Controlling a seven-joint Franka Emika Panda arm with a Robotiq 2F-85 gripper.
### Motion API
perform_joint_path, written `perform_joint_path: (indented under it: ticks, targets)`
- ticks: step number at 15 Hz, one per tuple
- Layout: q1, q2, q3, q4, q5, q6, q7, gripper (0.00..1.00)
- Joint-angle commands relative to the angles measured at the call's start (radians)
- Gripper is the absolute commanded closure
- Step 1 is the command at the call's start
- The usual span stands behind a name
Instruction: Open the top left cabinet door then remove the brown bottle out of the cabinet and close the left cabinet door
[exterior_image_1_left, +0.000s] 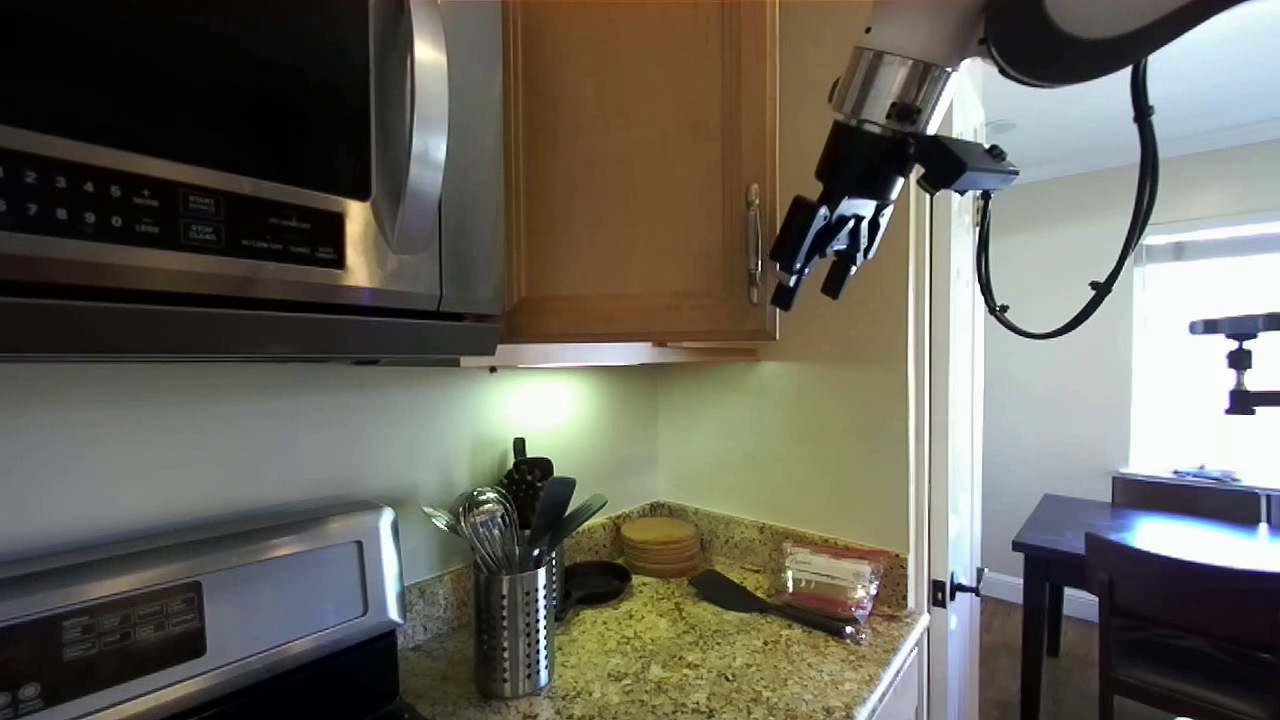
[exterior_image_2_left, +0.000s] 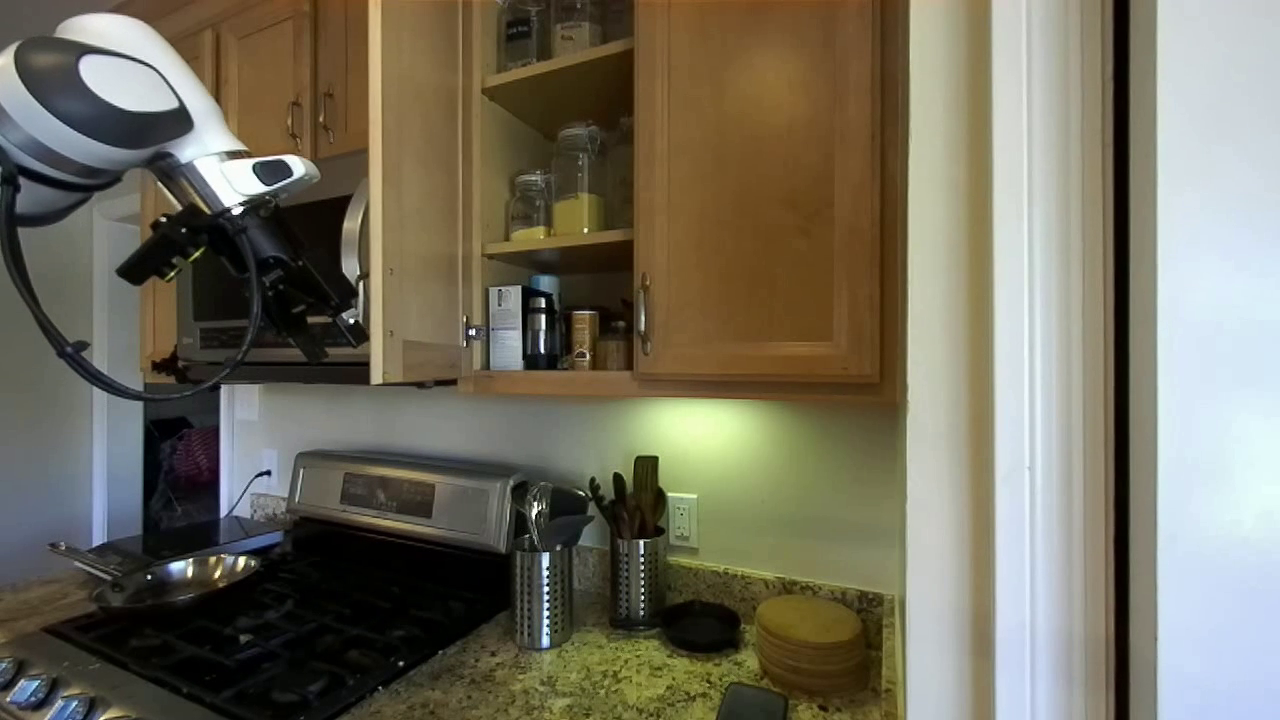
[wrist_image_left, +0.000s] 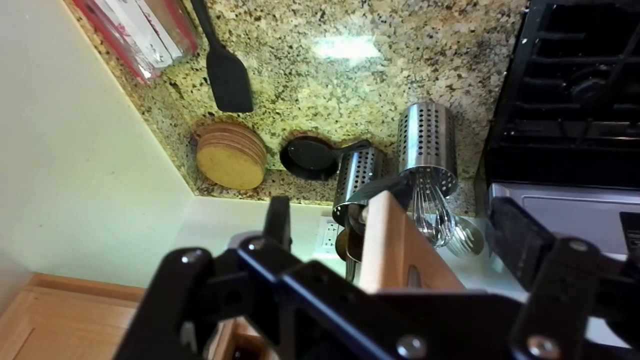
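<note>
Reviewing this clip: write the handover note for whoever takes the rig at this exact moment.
Gripper: the black two-finger gripper is open, jaws apart. In the wrist view, the edge of the tall honey-coloured wood left door shows between them; contact can't be told.
Door: swung wide open, slim silver bar handle on its outer face.
Bottle: inside the light honey-wood wall cabinet, on the lowest visible shelf; most likely the small amber-brown cylindrical bottle, though it is too small to be sure.
Done: left door open.
Left: take the bottle out, then close that door.
</note>
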Motion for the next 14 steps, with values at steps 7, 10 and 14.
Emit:
perform_joint_path:
  ticks: [7,10,14]
  targets:
    - [-0.064,0.022,-0.178,0.007,-0.068,0.082,-0.061,0.66]
    - [-0.051,0.072,-0.219,0.014,-0.033,0.191,-0.094,0.87]
    - [-0.018,0.154,-0.247,0.022,0.035,0.348,-0.147,1.0]
